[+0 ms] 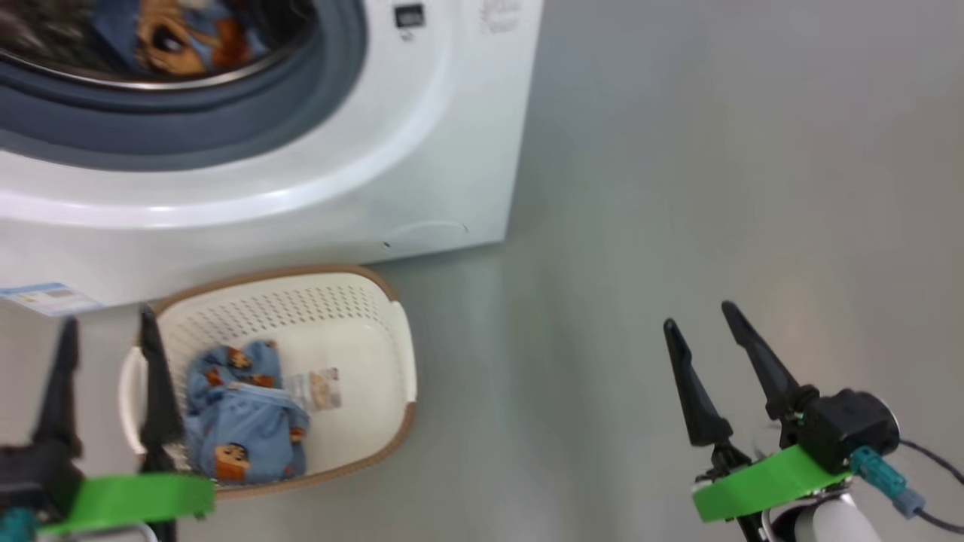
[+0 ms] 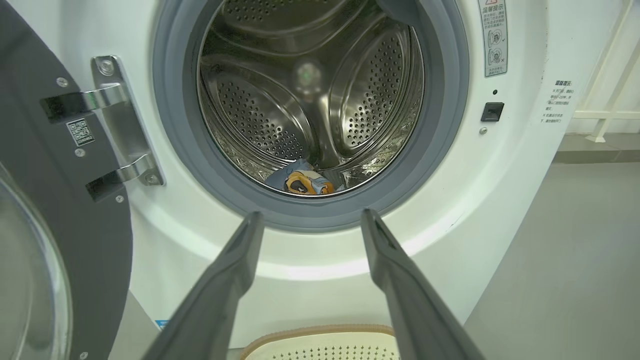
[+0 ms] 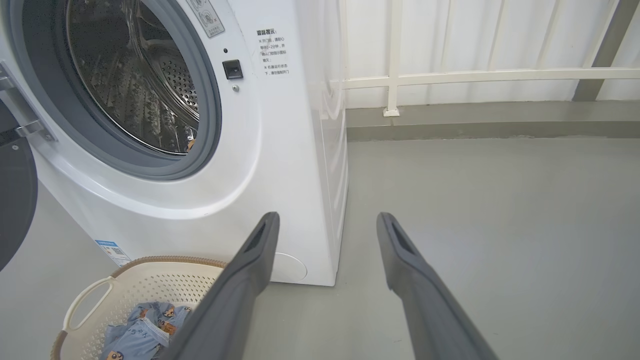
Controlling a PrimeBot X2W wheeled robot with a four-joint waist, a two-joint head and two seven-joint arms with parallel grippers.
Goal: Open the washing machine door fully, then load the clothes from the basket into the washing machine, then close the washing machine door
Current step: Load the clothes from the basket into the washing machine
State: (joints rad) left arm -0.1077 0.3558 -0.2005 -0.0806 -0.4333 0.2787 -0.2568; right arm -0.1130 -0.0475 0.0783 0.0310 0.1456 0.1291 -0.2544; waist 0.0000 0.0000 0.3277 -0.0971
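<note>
The white washing machine (image 1: 422,150) stands with its door (image 2: 55,210) swung wide to the left on its hinge. One light-blue garment (image 2: 302,181) lies at the bottom front of the steel drum (image 2: 310,90). A second blue garment (image 1: 245,414) lies in the cream basket (image 1: 376,331) on the floor before the machine. My left gripper (image 1: 105,324) is open, empty, over the basket's left handle. My right gripper (image 1: 700,316) hangs open and empty over bare floor to the right. In the left wrist view my left gripper (image 2: 310,216) points at the drum mouth.
Grey floor (image 1: 715,188) stretches to the right of the machine. A white railing (image 3: 475,75) and wall run behind it. A blue label (image 1: 45,297) sits low on the machine's front.
</note>
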